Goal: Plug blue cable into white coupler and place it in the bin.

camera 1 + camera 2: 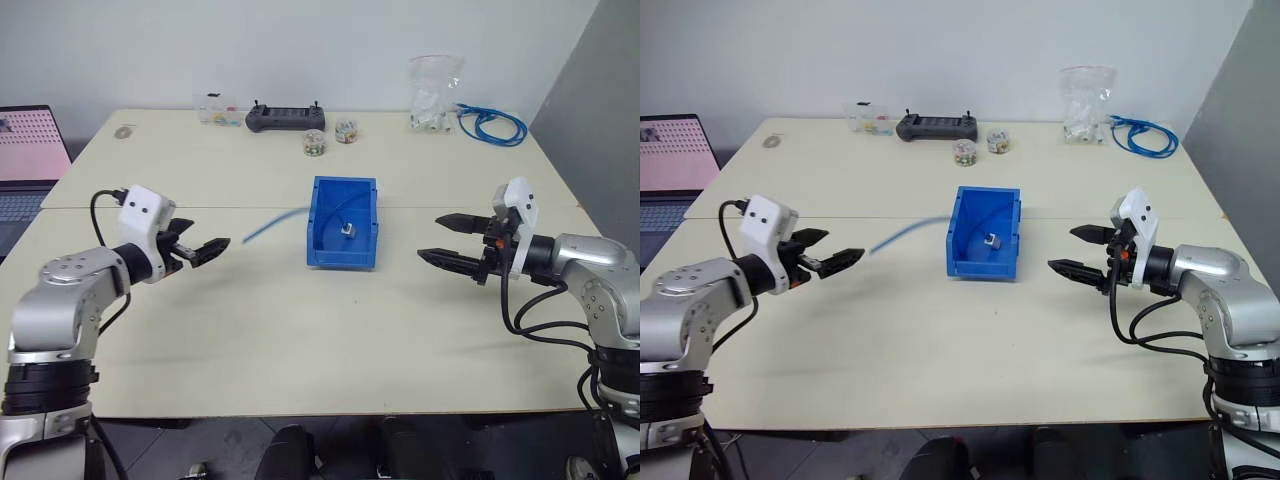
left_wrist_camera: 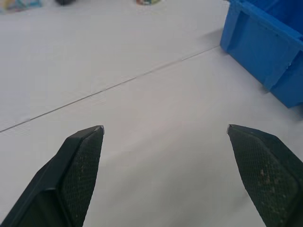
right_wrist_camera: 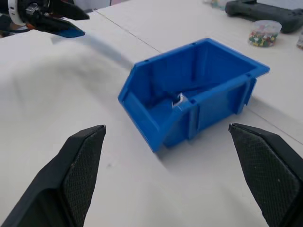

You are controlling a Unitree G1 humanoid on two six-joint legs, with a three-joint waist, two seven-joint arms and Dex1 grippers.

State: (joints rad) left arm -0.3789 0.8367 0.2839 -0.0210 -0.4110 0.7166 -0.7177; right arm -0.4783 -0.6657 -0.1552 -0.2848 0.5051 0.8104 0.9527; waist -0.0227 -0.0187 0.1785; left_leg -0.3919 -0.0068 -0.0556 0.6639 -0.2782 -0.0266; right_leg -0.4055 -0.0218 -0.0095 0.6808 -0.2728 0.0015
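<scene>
Bin: the small rectangular bright blue plastic bin (image 1: 343, 222) stands near the middle of the pale table (image 1: 300, 340), between the two grippers and apart from both.

Coupler: a tiny white boxy plastic coupler (image 1: 347, 229) lies on the floor inside the bin.

Cable: the thin long blue cable (image 1: 272, 225) runs from inside the bin over its left wall and stretches out, blurred, toward the left gripper. If its plug sits in the coupler I cannot tell.

Left gripper: the left gripper (image 1: 212, 247) hangs over the table to the left of the bin, pointing toward it. In the left wrist view its two black fingers (image 2: 80, 161) are spread wide with nothing between them. The free end of the cable is just beside its tips; touching or not, I cannot tell.

Right gripper: the right gripper (image 1: 440, 240) is to the right of the bin, pointing at it, fingers (image 3: 80, 165) far apart and empty.

Far edge of table: a black handheld controller (image 1: 285, 118), two small round jars with colourful pieces (image 1: 314, 143), a clear bag with white parts (image 1: 434, 95) and a coiled bundle of blue cable (image 1: 492, 125).

Left side: an open laptop with a pink screen (image 1: 33, 145) is beside the table.
</scene>
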